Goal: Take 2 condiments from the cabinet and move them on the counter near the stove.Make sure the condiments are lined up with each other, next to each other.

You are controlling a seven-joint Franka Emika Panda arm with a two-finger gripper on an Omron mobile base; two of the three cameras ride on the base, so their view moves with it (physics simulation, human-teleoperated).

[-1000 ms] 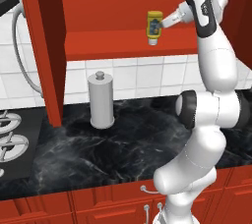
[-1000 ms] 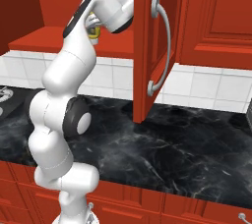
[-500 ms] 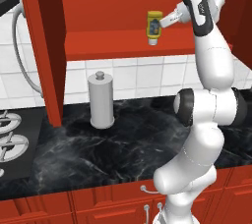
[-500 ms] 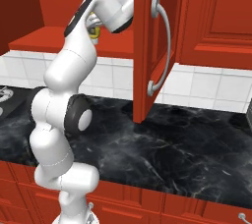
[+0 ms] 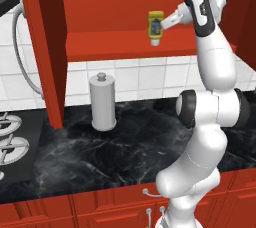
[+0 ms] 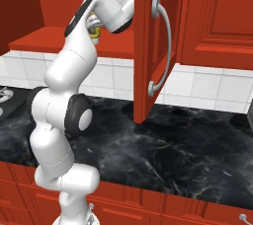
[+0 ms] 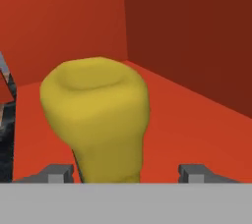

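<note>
A yellow squeeze bottle, one of the condiments (image 5: pixel 155 28), stands cap-down on the red shelf of the cabinet (image 5: pixel 110 47). My gripper (image 5: pixel 163 24) reaches in from the right and straddles it. In the hand view the bottle (image 7: pixel 98 115) sits between the fingertips (image 7: pixel 59 173), close to the left one, with a gap at the right one, so the jaws are open around it. From the right base the bottle (image 6: pixel 93 30) peeks out behind the hand. The black marble counter (image 5: pixel 125 142) lies below and the stove (image 5: pixel 12 142) is at the left edge.
A tall grey cylinder with a knob top (image 5: pixel 103 103) stands on the counter under the shelf. The cabinet's left door (image 5: pixel 42 47) hangs open beside it. The right door (image 6: pixel 150 41) with its curved silver handle swings out just right of my arm.
</note>
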